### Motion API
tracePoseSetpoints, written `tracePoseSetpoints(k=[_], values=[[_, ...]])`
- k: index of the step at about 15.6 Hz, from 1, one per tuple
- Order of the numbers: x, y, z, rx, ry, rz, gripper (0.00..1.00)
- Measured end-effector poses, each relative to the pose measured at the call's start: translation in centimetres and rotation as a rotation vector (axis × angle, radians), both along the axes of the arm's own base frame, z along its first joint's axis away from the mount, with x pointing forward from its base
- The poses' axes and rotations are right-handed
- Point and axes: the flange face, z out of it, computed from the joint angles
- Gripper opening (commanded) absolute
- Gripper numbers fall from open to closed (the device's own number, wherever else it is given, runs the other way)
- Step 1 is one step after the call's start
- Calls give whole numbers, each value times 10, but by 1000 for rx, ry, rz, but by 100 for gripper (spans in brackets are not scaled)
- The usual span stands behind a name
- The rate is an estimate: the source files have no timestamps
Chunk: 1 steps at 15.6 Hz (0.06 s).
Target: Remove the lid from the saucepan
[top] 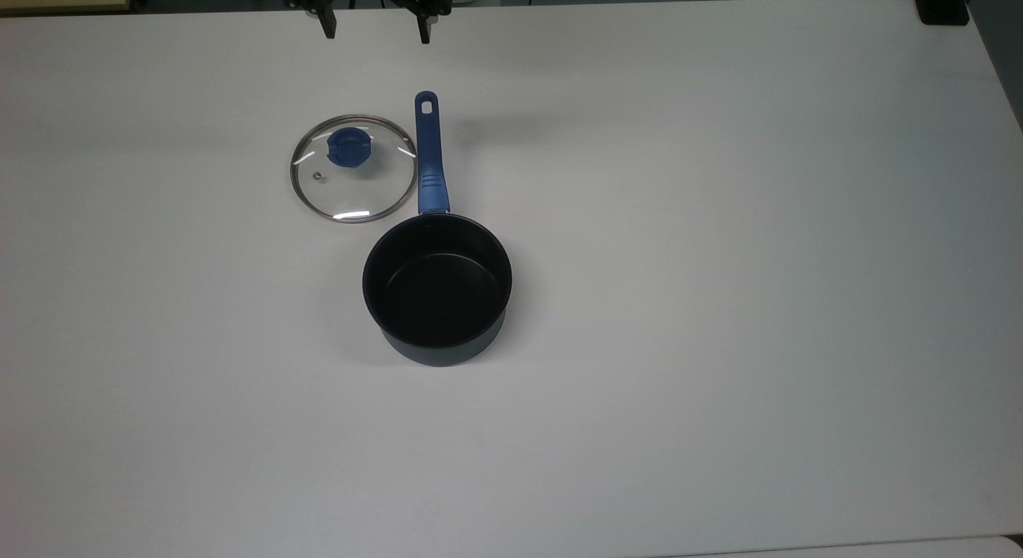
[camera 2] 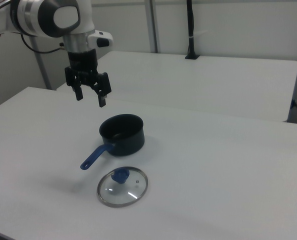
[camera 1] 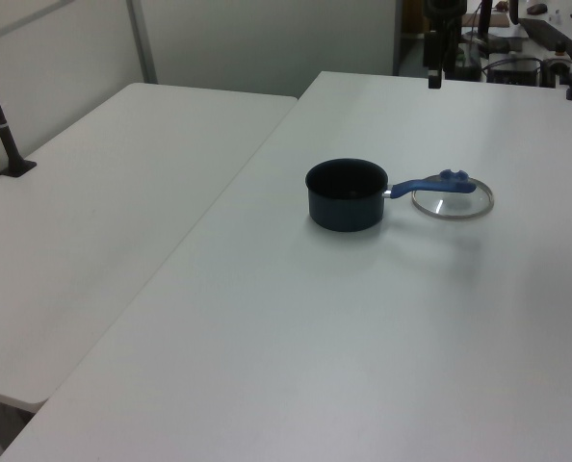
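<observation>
The lid (top: 354,169) lay flat on the white table (top: 719,302), off the saucepan (top: 437,288) and knob up, its metal rim just beside the pan's long blue handle (top: 429,154) on the top view's left. In the right view the same glass disc (camera 2: 122,186) rested nearer the camera than the pot (camera 2: 121,134), with the blue knob (camera 2: 120,174) close to the handle's free end; whether rim and handle actually touched could not be told. In the left view the lid (camera 1: 453,199) sat to the left view's right of the pot (camera 1: 347,193), partly behind the handle. The saucepan stood upright and uncovered, its black inside open to view, the handle pointing toward the top view's upper edge. The gripper (top: 373,32) hung in the air well apart from both items, at the far edge of the table near the top view's upper margin, its two black fingers (top: 327,26) spread wide and holding nothing. The right view showed it (camera 2: 89,98) pointing downward from the white arm (camera 2: 56,17), raised well above the tabletop and above the pot's height. In the left view it (camera 1: 433,79) appeared edge-on near the far end of the table. A second white table (camera 1: 93,221) stood alongside, with a black post (camera 1: 2,125) on it.
</observation>
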Motion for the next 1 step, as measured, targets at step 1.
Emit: tracePoseSetpoints(k=[1], values=[[0, 0, 0, 0, 0, 0, 100]])
